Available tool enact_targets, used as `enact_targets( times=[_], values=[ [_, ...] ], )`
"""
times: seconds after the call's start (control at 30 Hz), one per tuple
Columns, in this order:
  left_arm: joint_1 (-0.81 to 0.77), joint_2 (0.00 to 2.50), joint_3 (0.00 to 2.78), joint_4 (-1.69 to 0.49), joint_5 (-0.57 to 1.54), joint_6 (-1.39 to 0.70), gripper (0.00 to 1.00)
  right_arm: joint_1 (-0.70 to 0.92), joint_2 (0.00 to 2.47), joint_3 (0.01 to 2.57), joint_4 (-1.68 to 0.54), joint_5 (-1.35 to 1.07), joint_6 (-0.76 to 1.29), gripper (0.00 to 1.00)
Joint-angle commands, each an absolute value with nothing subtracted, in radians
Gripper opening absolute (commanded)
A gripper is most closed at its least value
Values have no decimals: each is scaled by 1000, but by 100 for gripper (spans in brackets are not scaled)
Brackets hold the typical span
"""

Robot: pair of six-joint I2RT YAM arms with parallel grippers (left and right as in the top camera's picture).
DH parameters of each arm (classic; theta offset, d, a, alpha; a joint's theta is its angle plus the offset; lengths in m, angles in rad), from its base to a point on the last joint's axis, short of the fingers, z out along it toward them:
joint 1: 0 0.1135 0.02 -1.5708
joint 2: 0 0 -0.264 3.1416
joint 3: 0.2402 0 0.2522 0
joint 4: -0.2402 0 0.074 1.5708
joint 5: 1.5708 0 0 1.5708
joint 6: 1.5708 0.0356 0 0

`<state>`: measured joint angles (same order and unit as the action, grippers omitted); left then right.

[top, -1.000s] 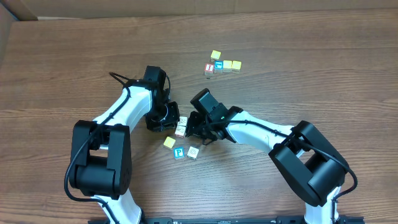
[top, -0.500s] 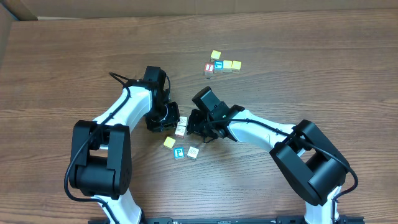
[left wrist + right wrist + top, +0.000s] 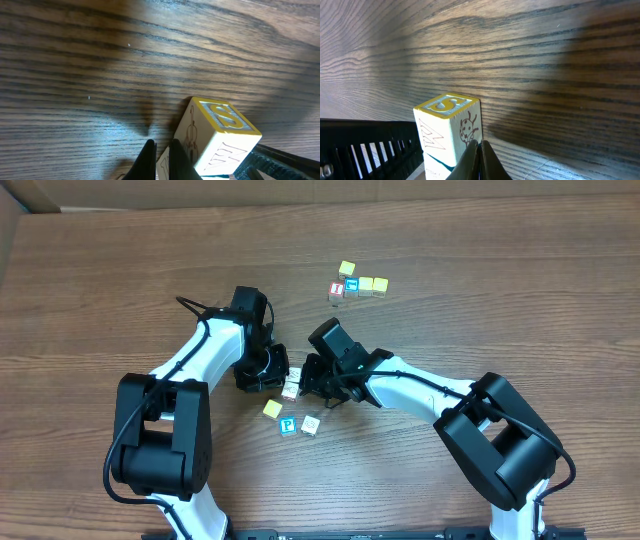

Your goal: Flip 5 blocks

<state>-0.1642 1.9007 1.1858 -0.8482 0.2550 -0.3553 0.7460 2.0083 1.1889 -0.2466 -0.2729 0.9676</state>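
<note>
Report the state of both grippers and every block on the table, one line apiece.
Left gripper: shut, tips at the side of the S block.
Right gripper: shut, tips at the opposite side of the S block.
S block: between the two grippers, yellow S face to the side.
Yellow block: lying free.
P block: lying free, P face up.
Cream block: lying free beside the P block.
Far group of blocks: clustered, away from both grippers.

This looks like a robotics lab bench. A black-and-white jointed left robot arm (image 3: 205, 350) and a matching right robot arm (image 3: 420, 388) stand on a brown wood-grain table (image 3: 100, 270). Small lettered wooden cubes (image 3: 357, 284) lie beyond the left tool (image 3: 161, 150) and right tool (image 3: 479, 150). Only bare table lies far off to their left.
</note>
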Motion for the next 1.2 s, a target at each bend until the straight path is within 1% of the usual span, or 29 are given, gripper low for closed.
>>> enact_targets(
  times=[0.0, 0.37, 0.5, 1.17],
  values=[
    [-173, 1903, 1184, -849, 282, -337, 4, 745, 2013, 1185, -241, -264, 966, 4],
    [-173, 1903, 1184, -849, 258, -336, 4, 751, 2013, 1185, -294, -266, 975, 4],
    [-173, 1903, 1184, -848, 259, -336, 4, 754, 2013, 1185, -293, -302, 983, 4],
    [-173, 1903, 1184, -849, 264, -341, 4, 757, 2013, 1185, -224, -281, 1000, 4]
  ],
)
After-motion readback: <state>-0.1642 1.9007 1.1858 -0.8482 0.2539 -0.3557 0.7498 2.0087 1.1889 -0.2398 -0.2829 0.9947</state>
